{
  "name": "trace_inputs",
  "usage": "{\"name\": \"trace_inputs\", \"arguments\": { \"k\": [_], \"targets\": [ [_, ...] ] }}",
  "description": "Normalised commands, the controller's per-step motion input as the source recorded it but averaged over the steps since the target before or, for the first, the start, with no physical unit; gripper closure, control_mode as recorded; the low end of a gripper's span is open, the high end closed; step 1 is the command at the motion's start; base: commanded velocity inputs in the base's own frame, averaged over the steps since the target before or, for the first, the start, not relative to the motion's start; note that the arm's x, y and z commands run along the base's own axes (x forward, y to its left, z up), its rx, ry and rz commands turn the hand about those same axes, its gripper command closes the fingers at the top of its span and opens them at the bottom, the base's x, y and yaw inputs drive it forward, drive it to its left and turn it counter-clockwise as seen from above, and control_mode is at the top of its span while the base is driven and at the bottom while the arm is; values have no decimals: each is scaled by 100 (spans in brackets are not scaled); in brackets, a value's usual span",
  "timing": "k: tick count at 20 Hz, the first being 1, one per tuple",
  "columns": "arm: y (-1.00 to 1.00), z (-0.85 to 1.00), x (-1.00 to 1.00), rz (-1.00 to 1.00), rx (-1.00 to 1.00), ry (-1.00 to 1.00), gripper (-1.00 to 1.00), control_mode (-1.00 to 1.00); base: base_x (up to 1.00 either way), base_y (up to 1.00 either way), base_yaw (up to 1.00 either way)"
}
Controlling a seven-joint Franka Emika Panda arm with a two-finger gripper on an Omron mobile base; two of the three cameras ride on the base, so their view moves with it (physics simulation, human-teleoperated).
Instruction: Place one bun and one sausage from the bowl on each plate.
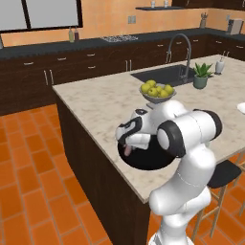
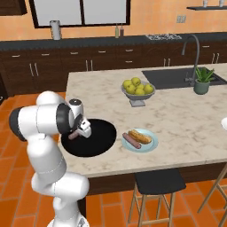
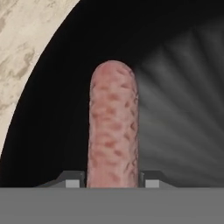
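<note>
Arm bends low over the black bowl [image 2: 95, 144], left of frame.
The gripper [image 3: 112, 183], pointing down, clamps a sausage [image 3: 113, 127] between its fingers.

Even, bright, diffuse rendered lighting with no obvious source and only faint shadows on the marble counter [image 2: 186, 119]; base views slightly soft and low-resolution; hand view shows streaky grey sheen fanning across the black bowl [image 3: 183, 87].
</note>
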Motion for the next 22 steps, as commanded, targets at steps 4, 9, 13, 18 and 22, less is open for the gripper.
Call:
{"name": "trace_inputs", "arguments": {
  "k": [4, 9, 13, 18, 22],
  "targets": [
    [-31, 78, -51, -1, 2, -8, 100, -100, 0, 0, 0],
    [-80, 100, -97, 1, -10, -32, 100, -100, 0, 0, 0],
    [-70, 91, -100, 10, -21, -40, 100, -100, 0, 0, 0],
    [0, 0, 0, 0, 0, 0, 100, 100, -51, -98, 2],
    [0, 0, 0, 0, 0, 0, 100, 100, -3, -100, 0]
  ]
}}
